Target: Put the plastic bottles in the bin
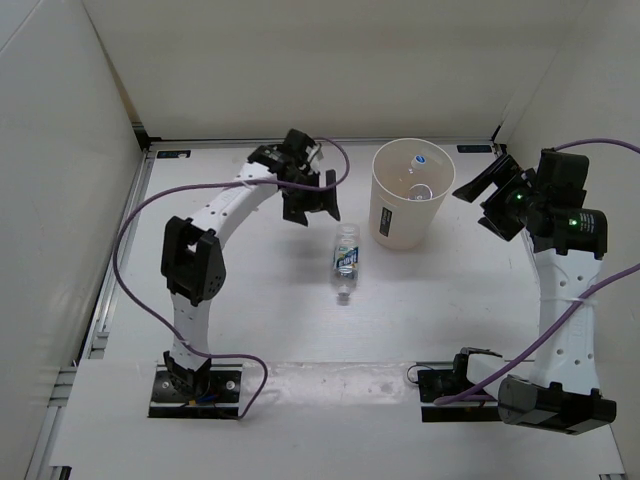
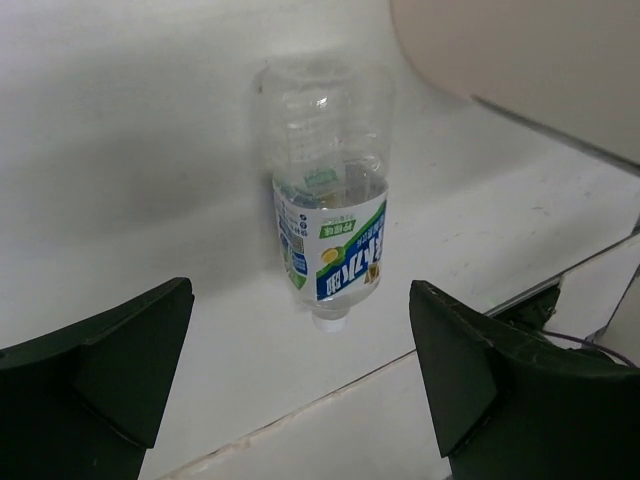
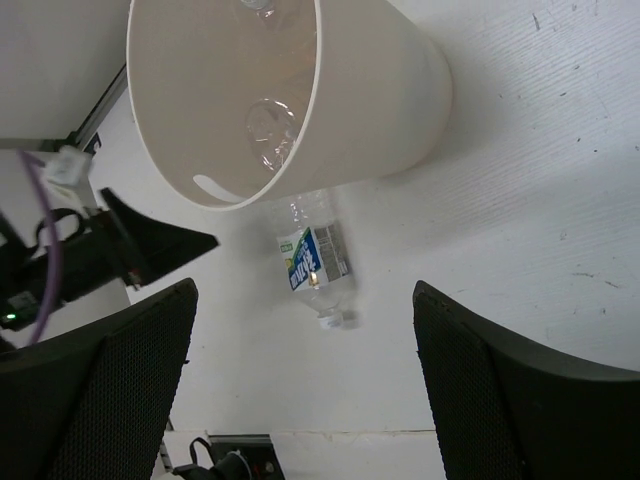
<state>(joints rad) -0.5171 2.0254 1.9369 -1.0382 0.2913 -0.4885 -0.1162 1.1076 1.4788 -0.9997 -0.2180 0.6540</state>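
Top view: one blue-labelled bottle (image 1: pixel 346 260) lies on its side on the table (image 1: pixel 450 300) at centre frame. It is just lower left of the bin (image 1: pixel 396 225), near it but apart, with its cap toward the bottom of the frame. The bin stands upright at upper centre. At least one bottle shows inside (image 1: pixel 420 160), so part of the task reads as done. No orange one can be made out.

Left gripper (image 1: pixel 312 205): sits above and left of the lying bottle, fingers spread wide, nothing between them. In the left wrist view the bottle is centred between both fingers with its long axis running up the frame. Judged a line-up for a grasp across the body; the opening is wider than the bottle.

Right gripper (image 1: pixel 470 208): right of the bin, fingers apart and empty, facing the bin mouth. Probably held aside so the left arm has the approach.

Next move, as judged: descend and close on the label zone. Risk: the smooth round body may roll.
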